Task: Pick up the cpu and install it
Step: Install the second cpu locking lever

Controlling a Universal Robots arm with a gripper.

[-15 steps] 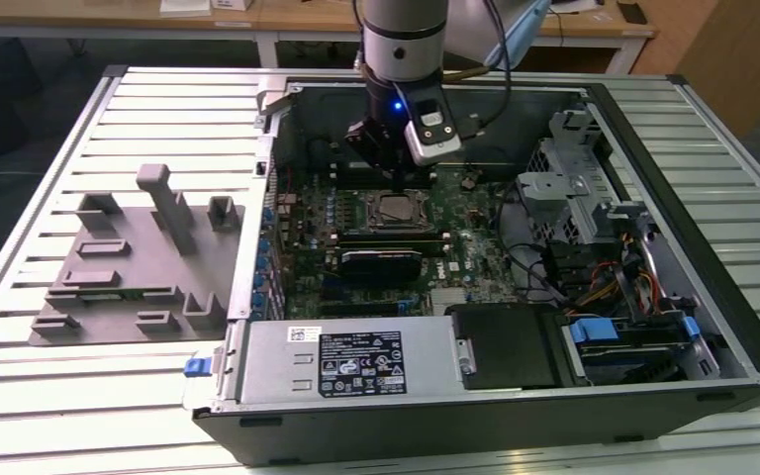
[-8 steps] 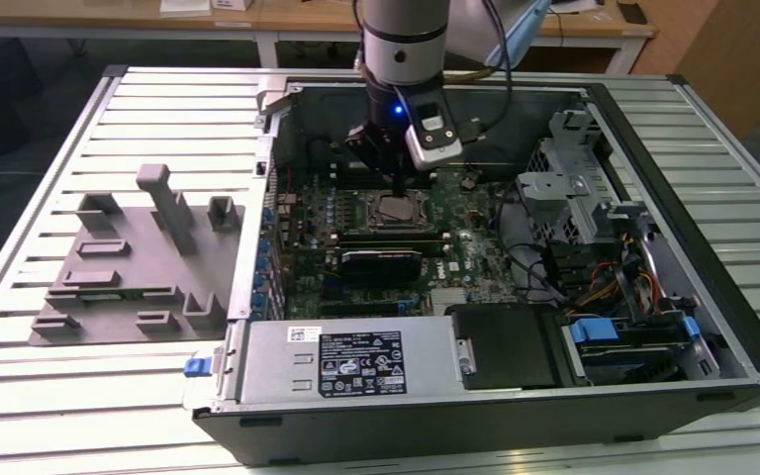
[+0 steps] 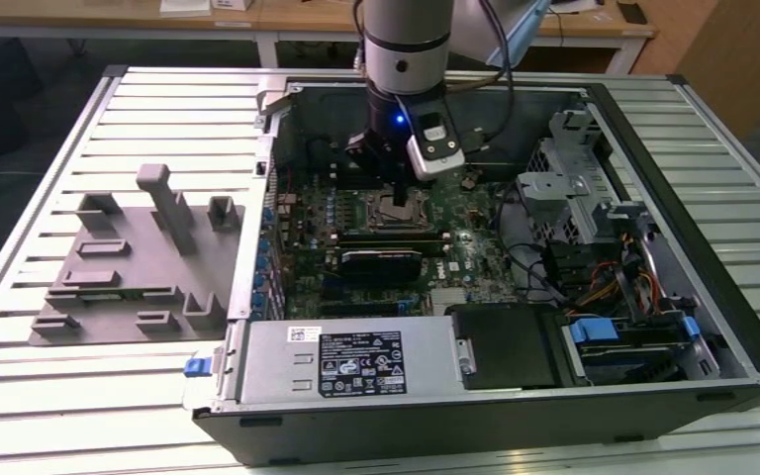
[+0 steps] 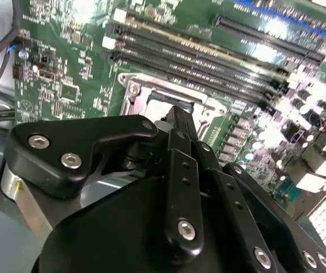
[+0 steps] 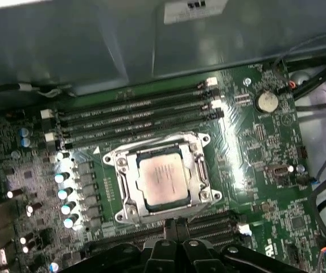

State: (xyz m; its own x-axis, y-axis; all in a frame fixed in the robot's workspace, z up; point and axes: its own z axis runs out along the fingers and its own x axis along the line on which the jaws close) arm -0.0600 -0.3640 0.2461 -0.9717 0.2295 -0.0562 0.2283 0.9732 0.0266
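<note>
The cpu (image 5: 164, 179), a shiny silver square, lies flat inside the metal-framed socket (image 5: 130, 196) on the green motherboard in the first wrist view. My gripper (image 5: 174, 227) hangs just above the board beside the socket's edge, its black fingers together with nothing between them. In the second wrist view the gripper (image 4: 177, 116) covers most of the socket (image 4: 151, 94). The exterior view has the arm reaching down into the open computer case, the gripper (image 3: 390, 193) right over the socket (image 3: 400, 211).
Memory slots (image 5: 134, 114) run beside the socket, and a coin battery (image 5: 266, 101) and cables (image 5: 322, 187) lie nearby. Case walls, a power supply (image 3: 347, 361) and a drive cage (image 3: 578, 188) hem the board in. Grey fixture blocks (image 3: 130, 267) stand on the table at the exterior view's left.
</note>
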